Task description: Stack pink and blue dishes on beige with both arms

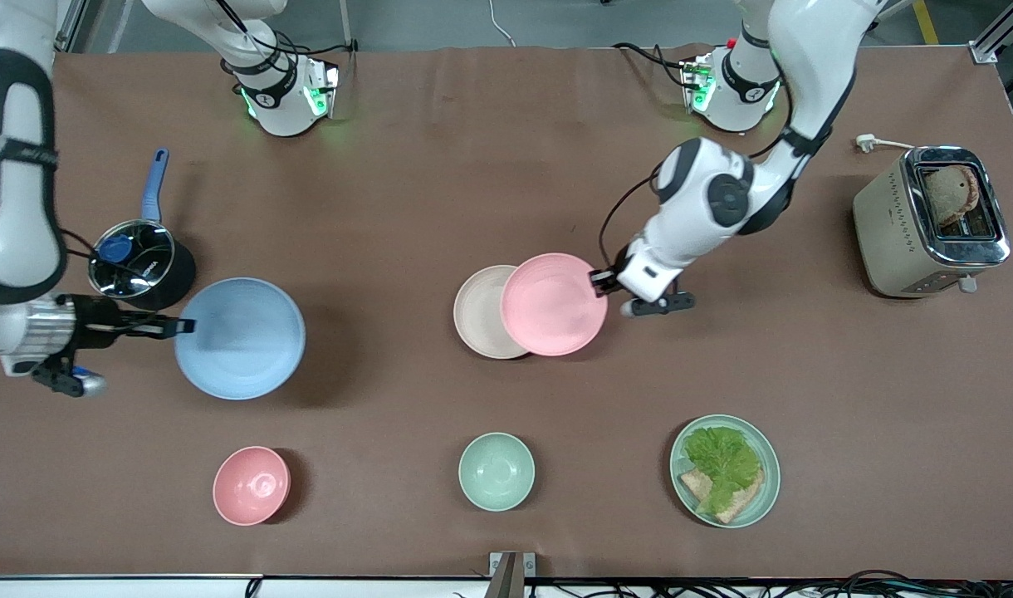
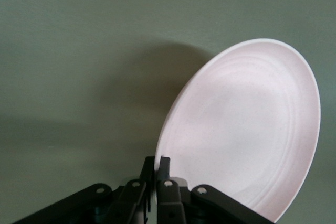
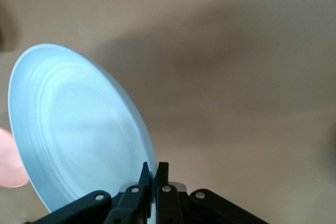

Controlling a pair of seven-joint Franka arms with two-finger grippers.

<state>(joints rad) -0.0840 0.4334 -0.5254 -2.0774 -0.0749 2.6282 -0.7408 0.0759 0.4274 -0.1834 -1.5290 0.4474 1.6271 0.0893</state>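
Pink plate (image 1: 554, 304), pinched at its rim by the left pincer (image 1: 599, 281), hangs partly over the beige plate (image 1: 480, 312); it likely needs centring, then lowering. Blue plate (image 1: 240, 338), rim clamped in the right pincer (image 1: 177, 327), is held above the worktop (image 1: 440, 166), next in turn.

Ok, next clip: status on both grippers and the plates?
Left gripper shut on pink plate, held partly over beige plate. Right gripper shut on blue plate, beside the saucepan. Nothing on beige.
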